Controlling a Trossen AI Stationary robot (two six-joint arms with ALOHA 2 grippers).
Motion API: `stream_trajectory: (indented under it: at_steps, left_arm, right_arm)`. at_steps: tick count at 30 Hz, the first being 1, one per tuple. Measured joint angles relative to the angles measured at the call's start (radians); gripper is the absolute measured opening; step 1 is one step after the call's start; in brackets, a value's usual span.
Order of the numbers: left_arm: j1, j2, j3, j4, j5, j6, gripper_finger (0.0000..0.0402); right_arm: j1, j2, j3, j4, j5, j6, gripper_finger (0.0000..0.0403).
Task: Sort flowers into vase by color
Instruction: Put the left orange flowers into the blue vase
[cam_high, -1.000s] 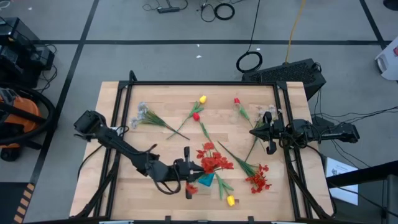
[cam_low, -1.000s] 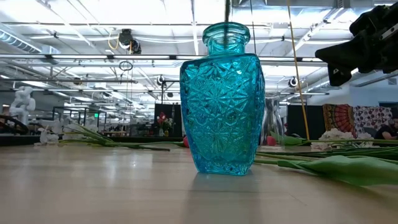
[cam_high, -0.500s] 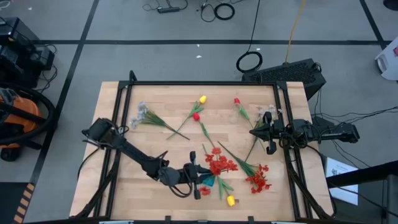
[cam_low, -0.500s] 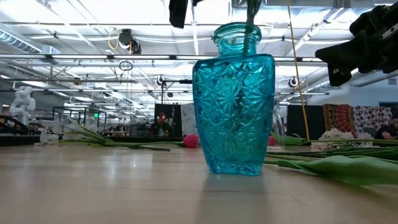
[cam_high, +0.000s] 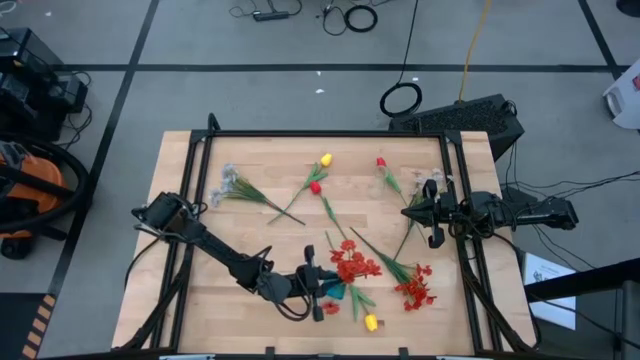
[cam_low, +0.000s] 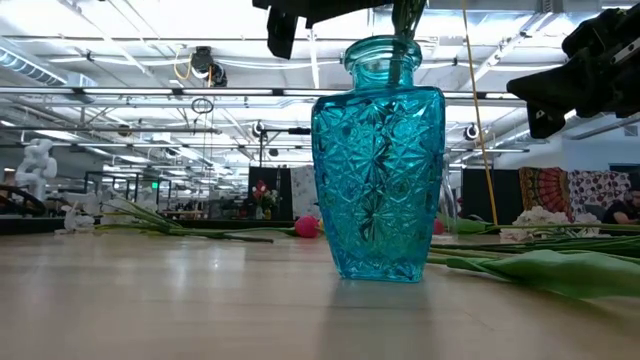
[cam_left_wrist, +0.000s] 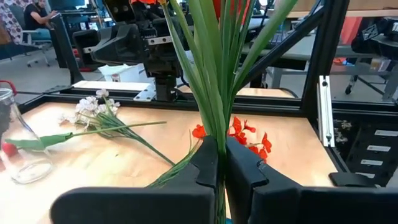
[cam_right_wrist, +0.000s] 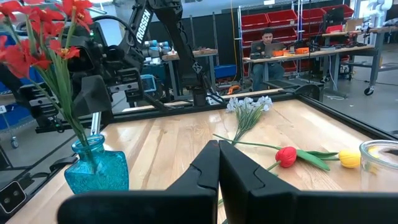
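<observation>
A spray of small red blossoms (cam_high: 350, 263) stands with its green stems in the neck of the blue cut-glass vase (cam_low: 378, 170), near the table's front middle. My left gripper (cam_left_wrist: 221, 163) is shut on those stems just above the vase mouth; the right wrist view shows the blossoms (cam_right_wrist: 43, 25) above the vase (cam_right_wrist: 96, 171). My right gripper (cam_right_wrist: 217, 158) waits shut and empty at the table's right edge (cam_high: 435, 212). Other flowers lie flat on the wood: a whitish sprig (cam_high: 235, 185), a yellow tulip (cam_high: 325, 160), a red tulip (cam_high: 315, 187), a second red spray (cam_high: 415, 285). My left gripper pinches the bundle of green stems (cam_left_wrist: 214, 127) between its two fingers, below the leaves and blossoms. The fingers come in level from the table's left and lie across the stems. The spray stands upright, its lower stems inside the vase neck (cam_low: 400, 55).
A clear glass vase stands toward the back, right of the middle, beside a red bud (cam_high: 381, 162). A whitish sprig (cam_high: 430, 185) lies by my right gripper, a yellow tulip (cam_high: 370, 322) near the front edge. A black frame (cam_high: 320, 135) rims the table.
My left gripper has sunk and gone a little toward the table's right edge with the red spray, and its stems have gone down into the blue vase's neck. The vase has slid slightly along the table. Over the last half second the gripper has kept almost still.
</observation>
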Motion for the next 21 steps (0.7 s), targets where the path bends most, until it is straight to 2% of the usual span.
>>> stream_trajectory:
  at_steps: [12, 18, 21]
  left_arm:
    - [0.0, -0.003, 0.0, -0.05, -0.006, 0.002, 0.013]
    - [-0.002, -0.019, 0.0, -0.074, -0.006, 0.007, 0.0136]
    - [-0.004, -0.054, 0.0, -0.153, -0.006, 0.0, 0.0136]
  right_arm:
    - [0.0, 0.0, 0.0, 0.0, 0.0, 0.0, 0.0]
    - [0.0, 0.0, 0.0, 0.0, 0.0, 0.0, 0.0]
    - [0.0, 0.0, 0.0, 0.0, 0.0, 0.0, 0.0]
